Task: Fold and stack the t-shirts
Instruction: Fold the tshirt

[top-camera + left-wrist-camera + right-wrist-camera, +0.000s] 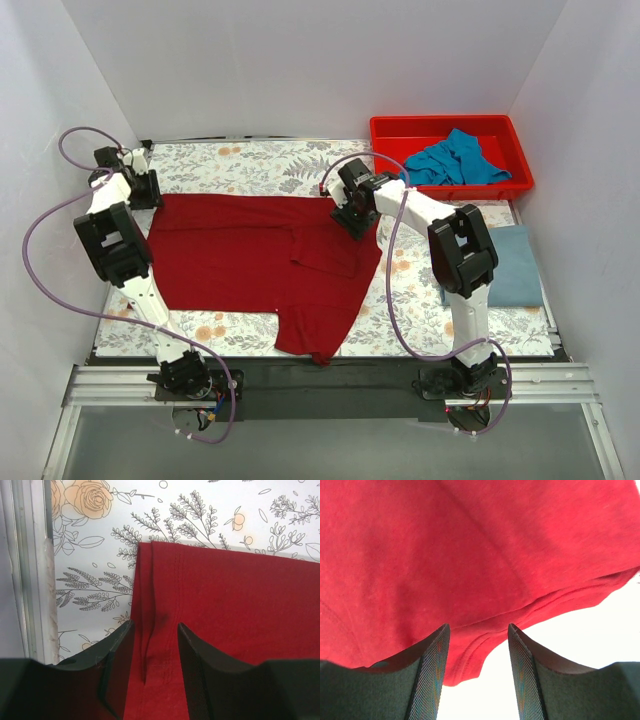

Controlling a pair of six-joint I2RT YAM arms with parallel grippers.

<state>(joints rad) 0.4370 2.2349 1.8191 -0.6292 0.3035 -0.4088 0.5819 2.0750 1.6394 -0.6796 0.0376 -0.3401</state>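
The large dark red t-shirt [240,255] lies spread on the flowered table, with a flap folded over at its right and a part hanging towards the near edge. My left gripper [145,190] is open at the shirt's far left corner, and its fingers straddle the hemmed edge [150,630]. My right gripper [352,218] is open over the shirt's far right edge, with the hem between its fingers [477,627]. The muted grey-blue t-shirt [518,265] lies folded flat at the right. The teal-blue t-shirt [455,160] lies crumpled in the bin.
A red plastic bin [445,122] stands at the far right corner. White walls close in the table on the left, back and right. The table's raised left edge [30,580] runs close to my left gripper.
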